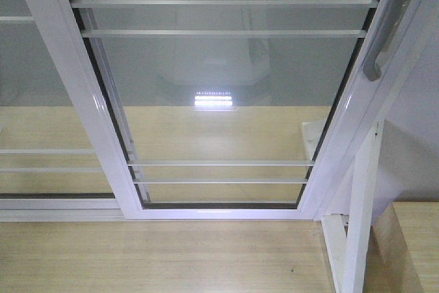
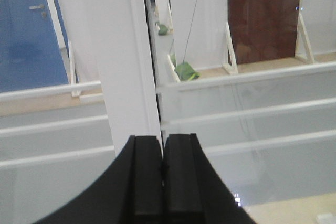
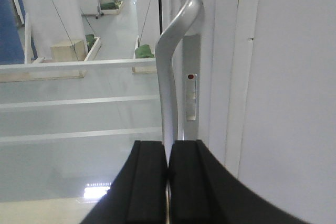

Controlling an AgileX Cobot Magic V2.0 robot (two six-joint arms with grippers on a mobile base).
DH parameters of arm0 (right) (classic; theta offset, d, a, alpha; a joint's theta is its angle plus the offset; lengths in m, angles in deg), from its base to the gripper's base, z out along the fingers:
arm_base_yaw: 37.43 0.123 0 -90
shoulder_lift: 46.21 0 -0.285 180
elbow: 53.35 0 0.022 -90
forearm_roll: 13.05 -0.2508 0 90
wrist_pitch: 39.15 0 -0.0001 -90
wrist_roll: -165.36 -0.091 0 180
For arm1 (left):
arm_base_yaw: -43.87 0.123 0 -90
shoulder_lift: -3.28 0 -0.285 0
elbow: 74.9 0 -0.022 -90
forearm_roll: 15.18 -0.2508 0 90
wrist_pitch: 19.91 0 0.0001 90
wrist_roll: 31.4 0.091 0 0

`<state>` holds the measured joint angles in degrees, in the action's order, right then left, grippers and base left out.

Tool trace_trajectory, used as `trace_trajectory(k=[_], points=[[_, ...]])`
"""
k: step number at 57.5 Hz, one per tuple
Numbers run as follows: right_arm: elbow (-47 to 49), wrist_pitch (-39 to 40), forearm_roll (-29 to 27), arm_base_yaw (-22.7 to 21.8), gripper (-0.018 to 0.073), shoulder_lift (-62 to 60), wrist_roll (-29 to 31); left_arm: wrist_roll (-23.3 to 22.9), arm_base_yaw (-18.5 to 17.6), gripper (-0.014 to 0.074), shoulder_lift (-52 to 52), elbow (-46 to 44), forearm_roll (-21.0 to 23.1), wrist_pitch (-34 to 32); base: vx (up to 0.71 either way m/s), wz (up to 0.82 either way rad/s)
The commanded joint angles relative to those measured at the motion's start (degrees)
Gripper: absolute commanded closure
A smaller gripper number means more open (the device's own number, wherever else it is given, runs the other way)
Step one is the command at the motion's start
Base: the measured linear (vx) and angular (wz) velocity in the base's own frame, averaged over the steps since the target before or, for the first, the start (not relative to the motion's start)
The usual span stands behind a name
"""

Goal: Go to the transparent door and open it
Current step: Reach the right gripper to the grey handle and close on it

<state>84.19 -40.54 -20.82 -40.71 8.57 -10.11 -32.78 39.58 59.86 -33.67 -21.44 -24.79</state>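
Door (image 1: 219, 87) is dead ahead of me, handle (image 3: 169, 77) on its right edge. Right tool (image 3: 168, 148) has its pads pressed together, empty, lined up with the handle's lower end; can't tell if touching. Left tool (image 2: 162, 142) is also closed, empty, facing a white frame post (image 2: 126, 66).

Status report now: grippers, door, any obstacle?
Left gripper shut, facing frame post. Right gripper shut, lined up with handle. Door looks closed. No obstacle seen.

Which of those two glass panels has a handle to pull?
The right-hand door, with a curved grey handle on its right edge; the left panel shows none.
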Motion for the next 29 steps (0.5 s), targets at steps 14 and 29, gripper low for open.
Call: trace_trajectory(k=[14, 29], points=[[2.1, 5.6, -0.8, -0.2, 0.0068, 6.5, 0.2, -0.7, -0.3, 0.0188, 3.8, -1.8, 0.2, -4.8, 0.0, 0.0], [2.1, 14.3, 3.7, -0.2, 0.0065, 15.2, 3.2, -0.7, -0.3, 0.0152, 4.1, -1.8, 0.2, -4.7, 0.0, 0.0]])
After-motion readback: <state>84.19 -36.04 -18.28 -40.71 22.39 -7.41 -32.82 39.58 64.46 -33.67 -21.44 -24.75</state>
